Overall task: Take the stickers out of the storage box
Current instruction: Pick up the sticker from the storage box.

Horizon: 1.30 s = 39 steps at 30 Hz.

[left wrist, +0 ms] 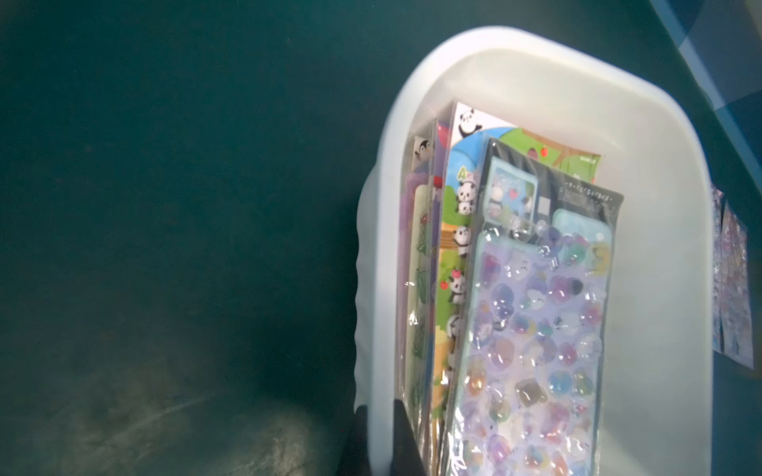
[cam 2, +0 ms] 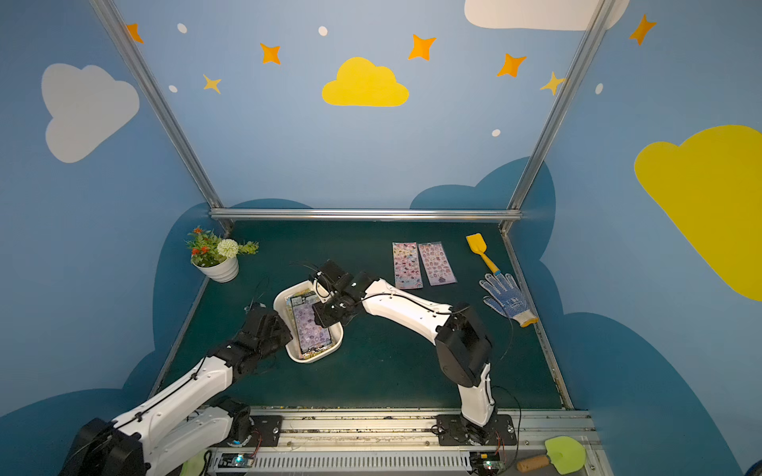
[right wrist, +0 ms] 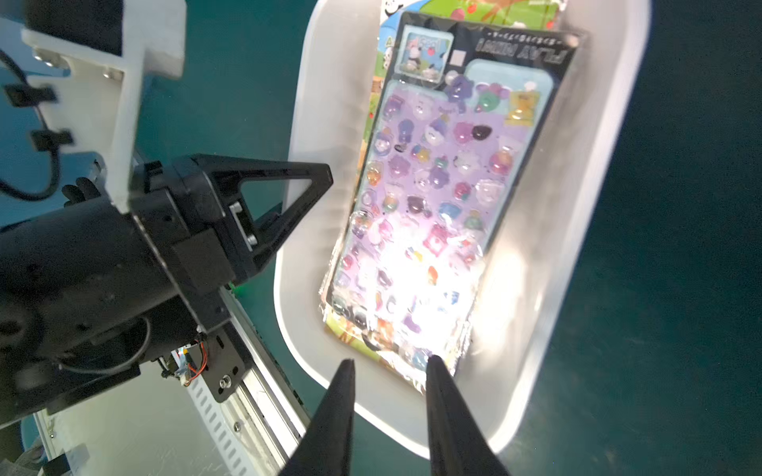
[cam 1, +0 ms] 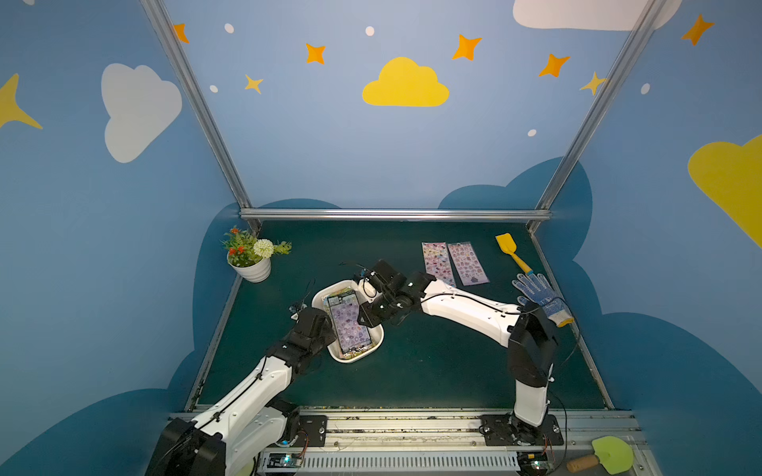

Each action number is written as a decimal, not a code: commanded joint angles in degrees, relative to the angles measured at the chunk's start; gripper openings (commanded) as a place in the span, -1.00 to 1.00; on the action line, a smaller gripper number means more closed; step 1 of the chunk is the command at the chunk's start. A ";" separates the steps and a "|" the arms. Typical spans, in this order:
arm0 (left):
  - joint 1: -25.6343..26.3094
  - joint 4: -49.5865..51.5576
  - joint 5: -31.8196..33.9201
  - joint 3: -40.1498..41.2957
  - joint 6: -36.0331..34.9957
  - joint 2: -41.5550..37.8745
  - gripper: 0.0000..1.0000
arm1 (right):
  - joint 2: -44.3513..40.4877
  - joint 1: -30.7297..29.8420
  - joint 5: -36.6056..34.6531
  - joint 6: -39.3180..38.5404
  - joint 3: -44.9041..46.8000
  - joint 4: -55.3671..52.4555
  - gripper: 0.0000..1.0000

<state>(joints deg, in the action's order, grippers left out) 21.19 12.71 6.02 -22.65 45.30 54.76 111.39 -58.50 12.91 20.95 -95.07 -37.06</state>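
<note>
Stickers [right wrist: 433, 185] in storage box [right wrist: 585, 198], right claw [right wrist: 391, 362] part-open above them, left claw [left wrist: 380, 406] pinching rim

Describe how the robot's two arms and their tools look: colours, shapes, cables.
The left arm and right arm have smooth white shells, black joint housings and thin black cables clipped along them. The right tool has two black, tapering, pointed fingers.

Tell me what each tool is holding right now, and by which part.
The left tool pinches the box by its long side rim. The right tool holds nothing; its jaws stand open above one end of the stickers.
</note>
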 commanded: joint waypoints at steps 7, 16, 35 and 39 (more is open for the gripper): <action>0.09 -3.47 2.10 1.02 1.06 -4.25 -0.93 | 8.67 -0.41 -3.20 0.27 -8.50 -5.06 -0.11; 0.04 -4.48 3.03 2.46 1.20 -4.80 -0.93 | 12.23 0.54 -5.45 0.93 -11.00 -5.81 -0.07; 0.09 -5.95 3.08 2.30 1.49 -2.25 -0.93 | 15.16 1.09 -0.77 1.72 -12.52 -3.75 -0.13; 0.11 -6.11 2.95 2.33 1.46 -1.83 -0.93 | 14.43 1.10 -0.21 1.52 -12.08 -3.20 -0.19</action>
<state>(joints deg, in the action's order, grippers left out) 21.19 9.58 8.29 -19.86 46.13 52.84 126.34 -57.60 11.44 22.28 -106.94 -40.86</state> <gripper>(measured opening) 0.071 0.408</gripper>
